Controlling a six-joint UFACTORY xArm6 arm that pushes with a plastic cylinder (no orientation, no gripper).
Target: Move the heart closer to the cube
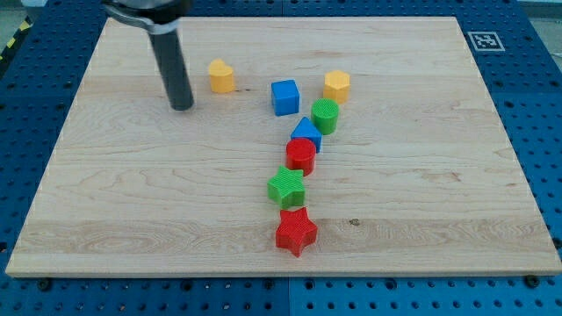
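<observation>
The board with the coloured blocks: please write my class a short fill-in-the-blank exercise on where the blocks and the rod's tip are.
1. My tip stands to the view's ____ of the yellow heart.
2. The blue cube lies between the yellow heart and the yellow ____ block.
3. The block nearest the view's bottom is the ____ star.
4. Just above that star lies the ____ star.

Missing words: left; hexagon; red; green
</observation>
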